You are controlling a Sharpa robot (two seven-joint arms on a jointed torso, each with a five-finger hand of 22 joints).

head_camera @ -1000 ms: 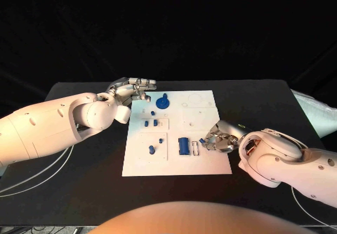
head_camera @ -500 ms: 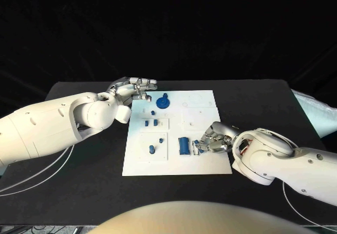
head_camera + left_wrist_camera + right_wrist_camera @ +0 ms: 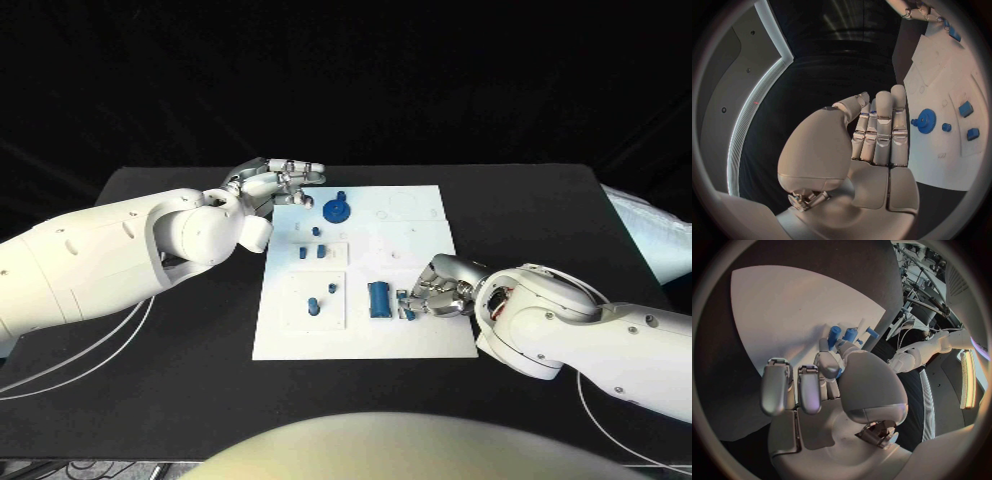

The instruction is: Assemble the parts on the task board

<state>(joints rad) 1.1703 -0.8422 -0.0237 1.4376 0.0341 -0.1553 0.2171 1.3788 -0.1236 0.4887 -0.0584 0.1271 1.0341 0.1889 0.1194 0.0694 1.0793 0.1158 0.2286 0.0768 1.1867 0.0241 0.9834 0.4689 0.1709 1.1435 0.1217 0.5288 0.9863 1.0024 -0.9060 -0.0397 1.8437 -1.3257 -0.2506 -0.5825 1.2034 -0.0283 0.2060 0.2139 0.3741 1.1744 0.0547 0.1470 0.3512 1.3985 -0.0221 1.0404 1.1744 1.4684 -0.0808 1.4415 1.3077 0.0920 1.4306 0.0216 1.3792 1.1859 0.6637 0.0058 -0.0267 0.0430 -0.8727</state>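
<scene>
White rectangular task board (image 3: 411, 335), flat in the middle of the black table (image 3: 548, 215), long axis running away from the robot. Right hand (image 3: 437, 290): silver, at the board's right edge near its near end, fingers curled in with the tips down beside a small blue part (image 3: 411, 314); the right wrist view shows something blue (image 3: 839, 373) against the fingertips, but whether it is pinched or merely touched cannot be told. Just beside that hand, toward the board's middle: a dark blue oblong block (image 3: 378, 299), long axis lengthwise with the board. Left hand (image 3: 271, 180): at the board's far left corner, fingers straight and pressed together, holding nothing, fingertips (image 3: 898, 95) toward a blue toothed gear (image 3: 336, 209) lying close beside it. Smaller blue pieces (image 3: 309, 252) lie along the board's left half.
</scene>
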